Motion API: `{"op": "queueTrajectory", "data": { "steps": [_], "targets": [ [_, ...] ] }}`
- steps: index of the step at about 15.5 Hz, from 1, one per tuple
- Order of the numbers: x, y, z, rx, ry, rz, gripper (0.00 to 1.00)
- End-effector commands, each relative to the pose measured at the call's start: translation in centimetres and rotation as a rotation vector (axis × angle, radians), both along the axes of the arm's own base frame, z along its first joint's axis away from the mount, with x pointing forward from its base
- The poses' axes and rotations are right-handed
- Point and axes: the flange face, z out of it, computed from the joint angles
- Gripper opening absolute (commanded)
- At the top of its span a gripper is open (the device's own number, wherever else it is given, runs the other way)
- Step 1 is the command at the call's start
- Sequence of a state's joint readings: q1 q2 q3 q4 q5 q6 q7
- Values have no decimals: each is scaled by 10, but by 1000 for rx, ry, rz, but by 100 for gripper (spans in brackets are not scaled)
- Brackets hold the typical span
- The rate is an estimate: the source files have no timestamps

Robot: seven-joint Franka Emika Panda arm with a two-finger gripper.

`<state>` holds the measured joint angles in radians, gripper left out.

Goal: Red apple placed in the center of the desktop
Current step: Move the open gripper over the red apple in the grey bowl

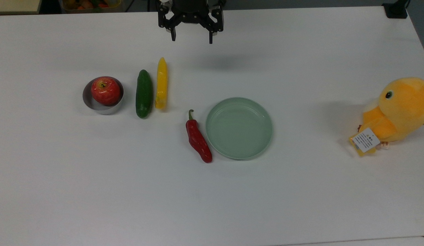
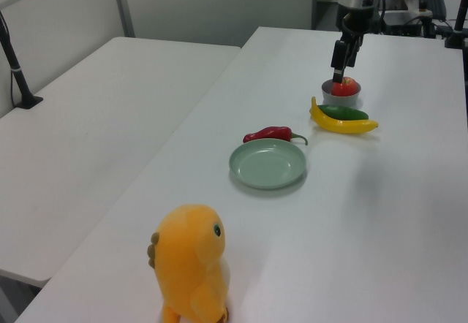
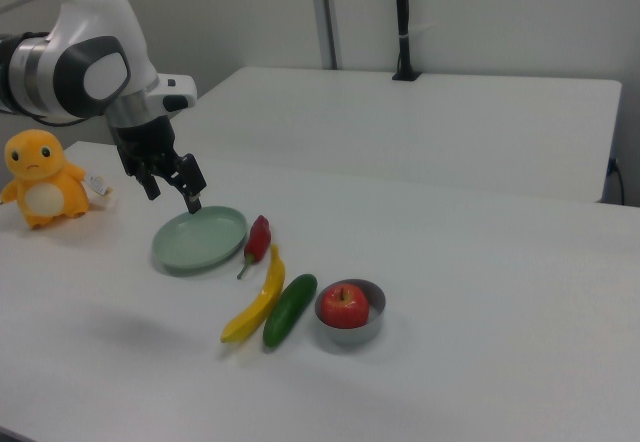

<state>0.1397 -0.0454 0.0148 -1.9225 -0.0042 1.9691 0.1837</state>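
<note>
Presently, top view: pincer hangs wide open and empty at the far edge of the tabletop; red apple sits in a small metal bowl, to the pincer's left and nearer. Left view: apple just behind the pincer. Right view: apple lies well right of the pincer, nearer the camera.

arm: raised | gripper: fingers apart, pointing down, holding nothing
</note>
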Motion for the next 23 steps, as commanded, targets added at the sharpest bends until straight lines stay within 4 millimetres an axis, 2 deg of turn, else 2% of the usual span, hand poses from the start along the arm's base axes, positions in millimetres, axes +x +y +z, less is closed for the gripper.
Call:
{"op": "queueTrajectory", "data": {
  "steps": [1, 11, 15, 19, 23],
  "targets": [
    [0, -5, 2, 26, 5, 8, 100],
    [-1, -3, -1, 24, 11, 16, 100],
    [0, -1, -12, 22, 23, 20, 100],
    [4, -7, -19, 7, 32, 24, 100],
    [16, -68, -24, -8, 4, 79, 100]
  ]
}}
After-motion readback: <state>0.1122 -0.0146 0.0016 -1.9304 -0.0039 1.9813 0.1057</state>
